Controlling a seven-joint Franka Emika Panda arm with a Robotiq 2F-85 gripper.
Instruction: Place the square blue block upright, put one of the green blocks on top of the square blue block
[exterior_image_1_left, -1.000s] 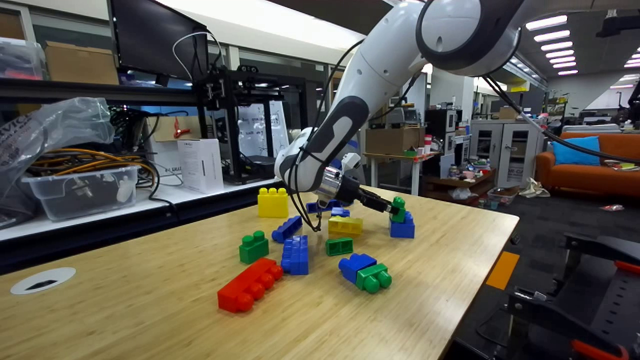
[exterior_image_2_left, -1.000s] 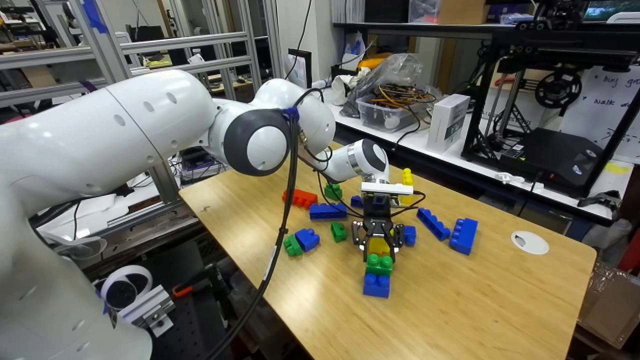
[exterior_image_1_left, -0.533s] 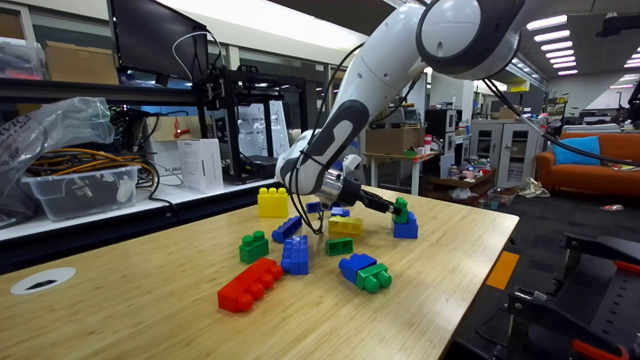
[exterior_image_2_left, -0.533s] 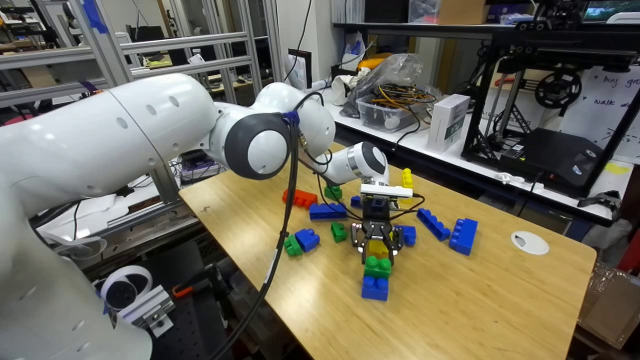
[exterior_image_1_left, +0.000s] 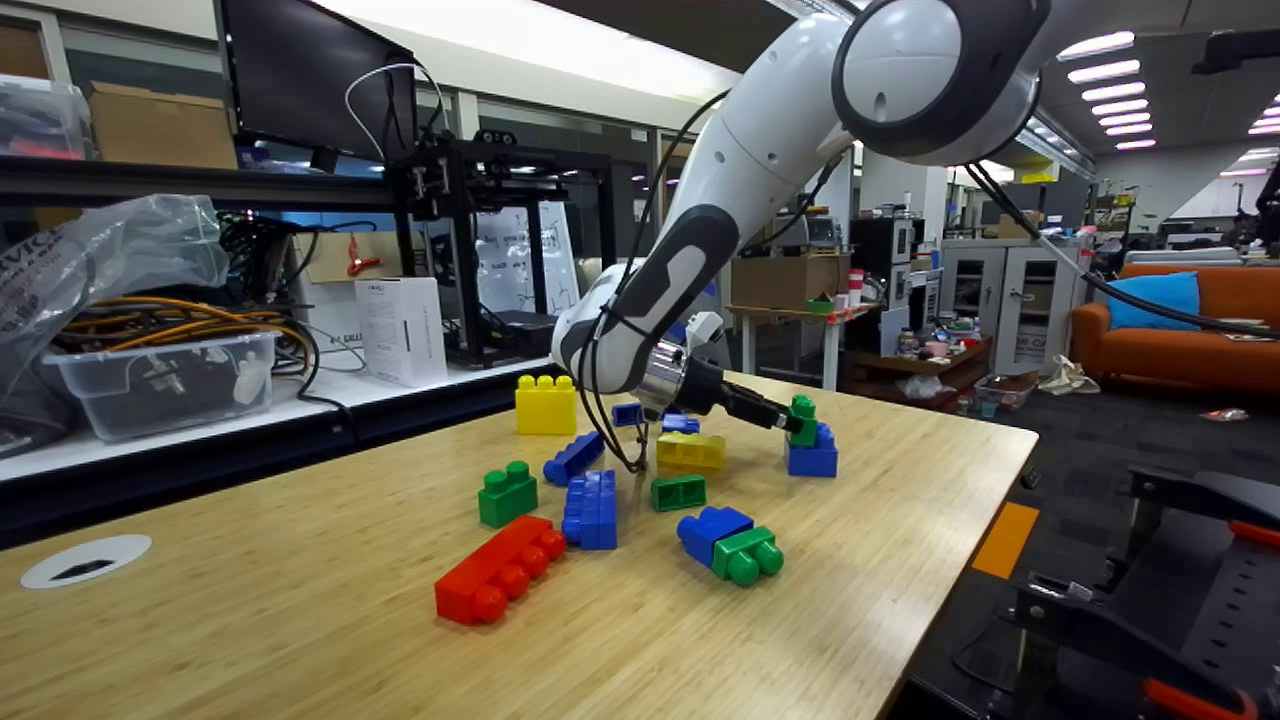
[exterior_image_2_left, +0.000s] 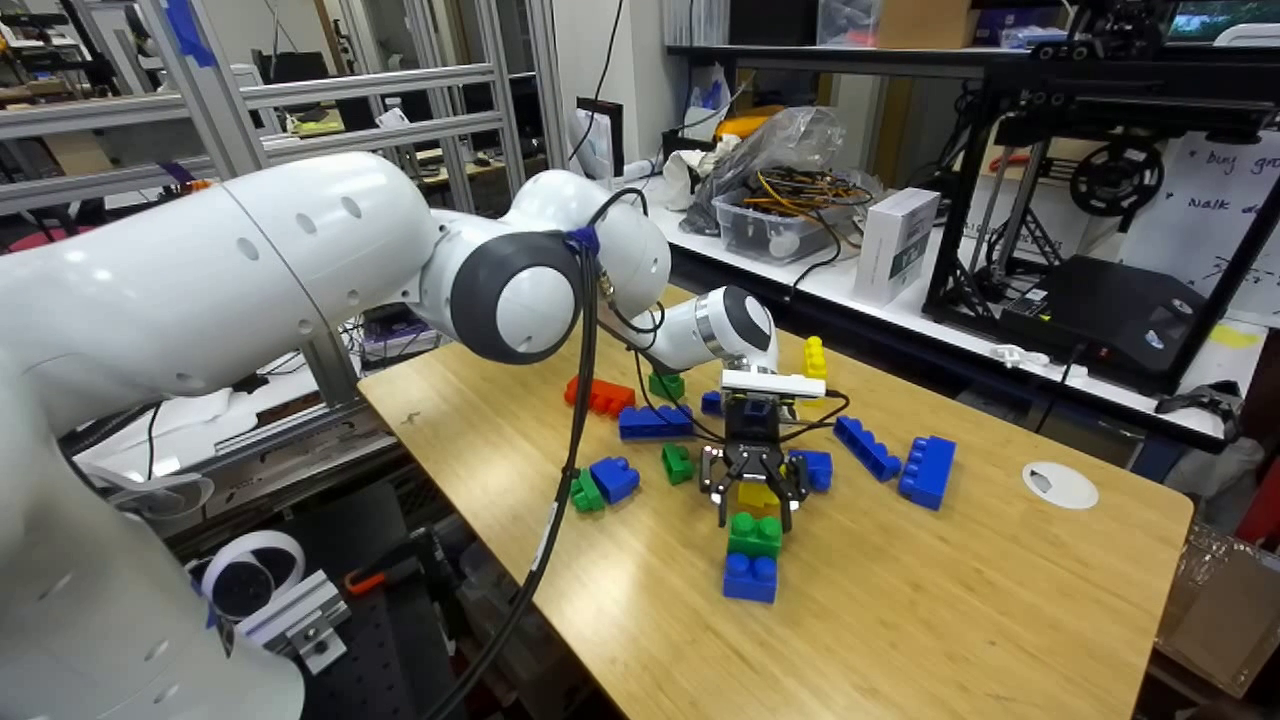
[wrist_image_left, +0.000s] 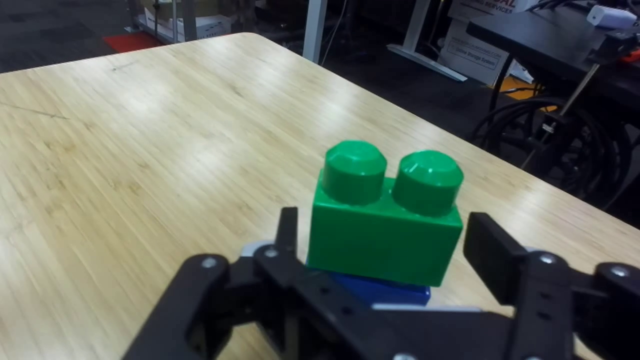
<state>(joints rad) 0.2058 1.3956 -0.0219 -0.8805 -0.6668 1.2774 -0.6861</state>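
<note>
The square blue block stands upright with its studs up, near the table edge in an exterior view (exterior_image_1_left: 812, 460). It also shows in an exterior view (exterior_image_2_left: 750, 580) and, mostly hidden, in the wrist view (wrist_image_left: 382, 290). The green block sits on top of it, studs up, in both exterior views (exterior_image_1_left: 803, 424) (exterior_image_2_left: 755, 537). In the wrist view the green block (wrist_image_left: 385, 242) looks slightly turned relative to the blue one. My gripper (wrist_image_left: 383, 220) is open, its fingers on either side of the green block with a visible gap at each side. It also shows in both exterior views (exterior_image_1_left: 792, 421) (exterior_image_2_left: 754, 521).
A yellow brick (exterior_image_1_left: 690, 454) lies under the wrist. A green brick on its side (exterior_image_1_left: 679, 493) and a joined blue-green pair (exterior_image_1_left: 730, 545) lie nearby. Red (exterior_image_1_left: 500, 570), blue (exterior_image_1_left: 592, 510) and green (exterior_image_1_left: 508, 495) bricks lie further off. The table edge (wrist_image_left: 425, 120) runs behind the stack.
The stacked green and blue blocks have shifted slightly away from the arm, together with the gripper. The fingers have spread a little wider around the green block.
</note>
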